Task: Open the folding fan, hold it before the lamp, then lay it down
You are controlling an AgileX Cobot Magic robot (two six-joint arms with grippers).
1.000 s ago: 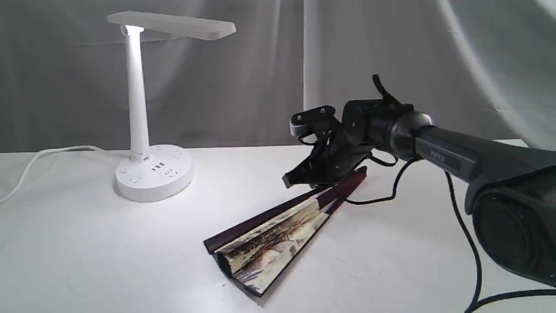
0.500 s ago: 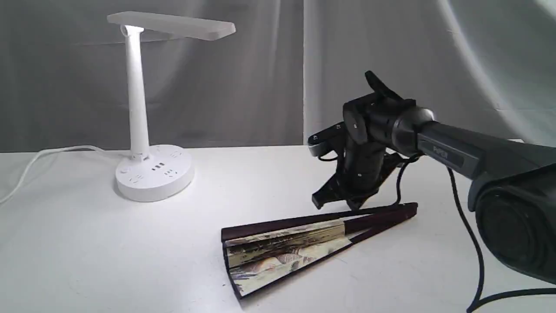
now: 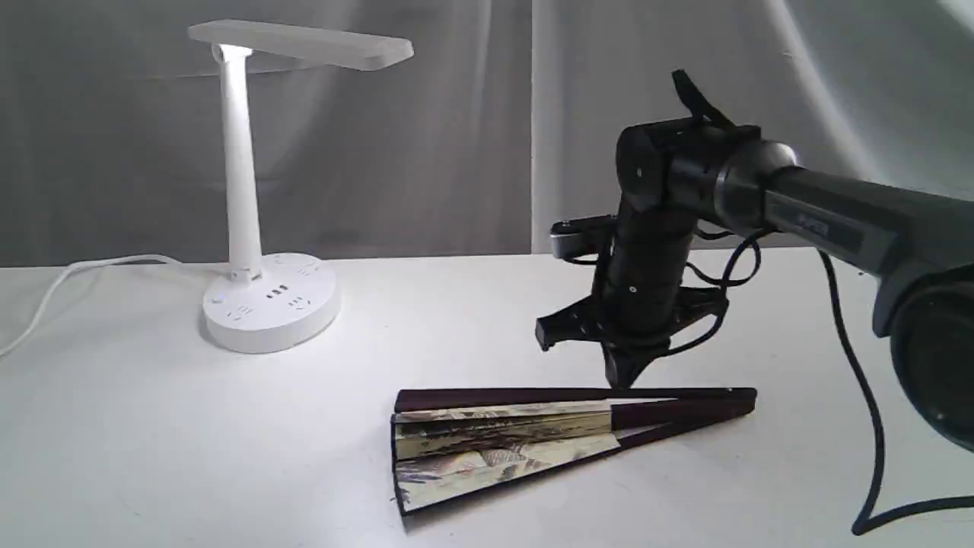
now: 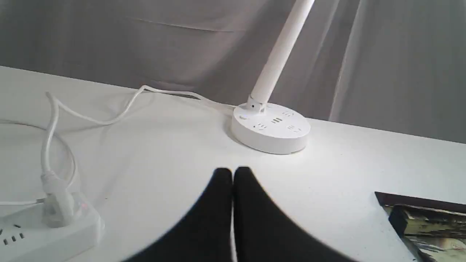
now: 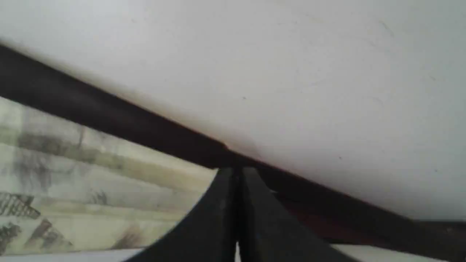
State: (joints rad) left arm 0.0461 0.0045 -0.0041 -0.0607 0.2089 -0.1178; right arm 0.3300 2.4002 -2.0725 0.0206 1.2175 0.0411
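Points the right pincer [image 3: 624, 378], pressed together and empty, straight down at the far maroon rib of the folding fan [image 3: 502, 445] lying partly spread on the white counter [image 3: 152, 441], well apart from the lamp [image 3: 242, 190], with the left pincer [image 4: 233, 171] likewise closed on nothing, facing the lamp's base.

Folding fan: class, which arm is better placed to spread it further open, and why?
Likely right: the right gripper, fingers together, points down at the folding fan's far rib. The left gripper sits apart, nearer the lamp.
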